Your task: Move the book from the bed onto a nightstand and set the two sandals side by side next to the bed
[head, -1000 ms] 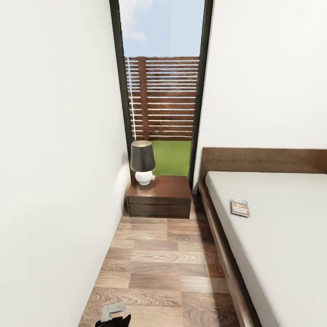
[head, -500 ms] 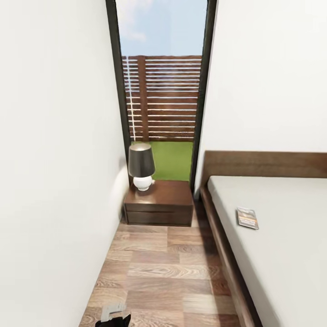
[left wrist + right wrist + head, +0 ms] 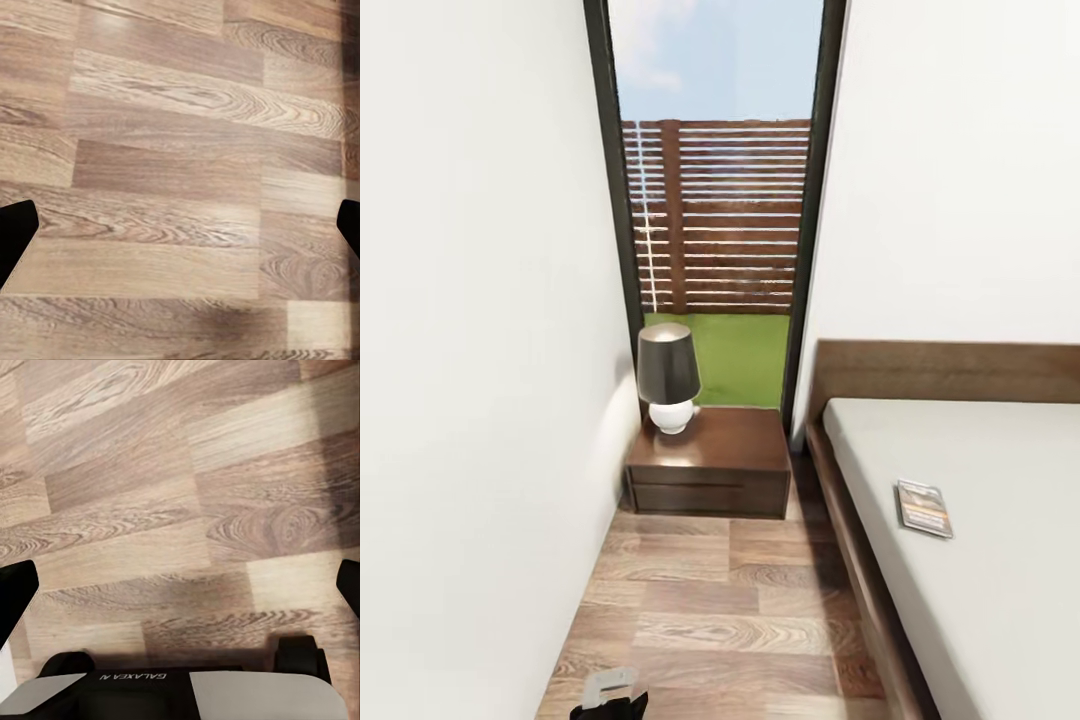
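A narrow strip of wood-plank floor (image 3: 740,610) is seen from the head view, bounded by a white wall (image 3: 470,350) on the left and the bed (image 3: 1000,560) on the right. The book (image 3: 924,508) is laid flat on the whitish mattress, near the bed's left edge and somewhat short of the brown headboard (image 3: 950,370), well apart from the nightstand (image 3: 710,462). The nightstand is set at the far end of the floor strip, between the wall and the bed's head corner, in front of the tall dark-framed window (image 3: 715,200). A lamp (image 3: 668,376) with a dark shade and a white round base is stood on the nightstand's top, toward its left rear corner; the rest of the top is bare wood. Through the window a slatted wooden fence, green grass and blue sky are shown. A small part of the left arm (image 3: 610,694) is caught at the lower edge of the head view. In the left wrist view the left gripper (image 3: 180,232) is spread wide, its dark fingertips (image 3: 15,232) at opposite sides of the picture, with nothing but floor planks between them. In the right wrist view the right gripper (image 3: 180,589) is likewise spread wide and empty above the planks, with part of the robot's base (image 3: 187,690) beneath it.
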